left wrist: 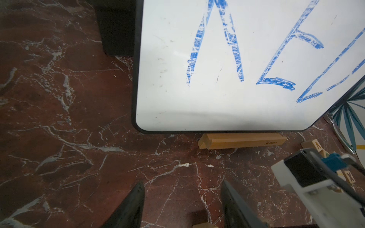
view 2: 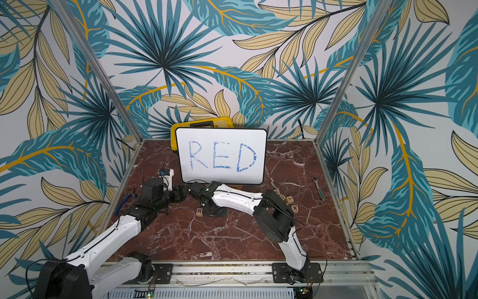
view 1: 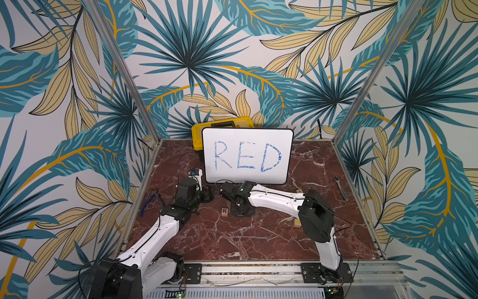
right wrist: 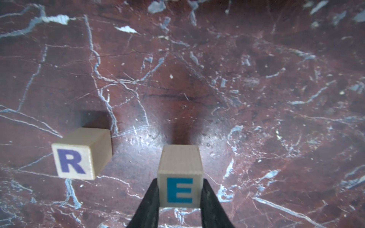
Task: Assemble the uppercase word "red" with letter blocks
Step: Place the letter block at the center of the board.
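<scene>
The tabletop [view 1: 232, 240] is red-brown marble, with leaf-patterned walls [view 1: 64, 77] around. I count one whiteboard [view 1: 247, 155] and several letter blocks [view 1: 224, 211] (two in the middle of the tabletop). My right gripper [right wrist: 180, 180] clamps the E block [right wrist: 179, 189], near the R block [right wrist: 74, 156] but apart. My left gripper [left wrist: 182, 182] stands wide.

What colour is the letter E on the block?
Teal blue; the E block shows best in the right wrist view.

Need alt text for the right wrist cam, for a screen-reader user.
The right gripper is closed on a wooden E block, its blue-green letter facing the camera, over a red-brown marble tabletop. A wooden R block sits on the table beside it, apart and not touching.
</scene>
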`<state>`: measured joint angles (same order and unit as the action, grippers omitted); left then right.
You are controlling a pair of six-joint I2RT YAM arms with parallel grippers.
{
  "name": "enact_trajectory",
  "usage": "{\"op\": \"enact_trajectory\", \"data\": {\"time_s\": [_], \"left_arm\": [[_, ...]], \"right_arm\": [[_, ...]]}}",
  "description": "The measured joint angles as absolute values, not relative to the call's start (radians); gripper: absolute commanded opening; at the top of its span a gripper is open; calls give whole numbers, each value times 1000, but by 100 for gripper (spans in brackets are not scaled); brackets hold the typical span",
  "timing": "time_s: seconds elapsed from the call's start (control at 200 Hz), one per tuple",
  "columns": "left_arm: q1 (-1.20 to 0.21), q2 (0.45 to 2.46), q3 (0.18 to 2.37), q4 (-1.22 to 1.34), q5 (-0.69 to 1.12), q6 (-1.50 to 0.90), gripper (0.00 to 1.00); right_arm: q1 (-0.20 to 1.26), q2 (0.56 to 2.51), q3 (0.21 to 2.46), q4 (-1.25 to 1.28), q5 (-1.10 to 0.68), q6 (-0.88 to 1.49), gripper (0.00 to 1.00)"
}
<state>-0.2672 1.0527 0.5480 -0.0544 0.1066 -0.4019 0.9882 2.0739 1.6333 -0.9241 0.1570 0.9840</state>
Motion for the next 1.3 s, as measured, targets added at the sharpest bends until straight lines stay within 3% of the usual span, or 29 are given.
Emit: {"op": "enact_trajectory", "data": {"time_s": [1.297], "left_arm": [[-266,1036,529,-50,75,-413,62]], "right_arm": [[981,2135,1674,-919,148,967,30]]}}
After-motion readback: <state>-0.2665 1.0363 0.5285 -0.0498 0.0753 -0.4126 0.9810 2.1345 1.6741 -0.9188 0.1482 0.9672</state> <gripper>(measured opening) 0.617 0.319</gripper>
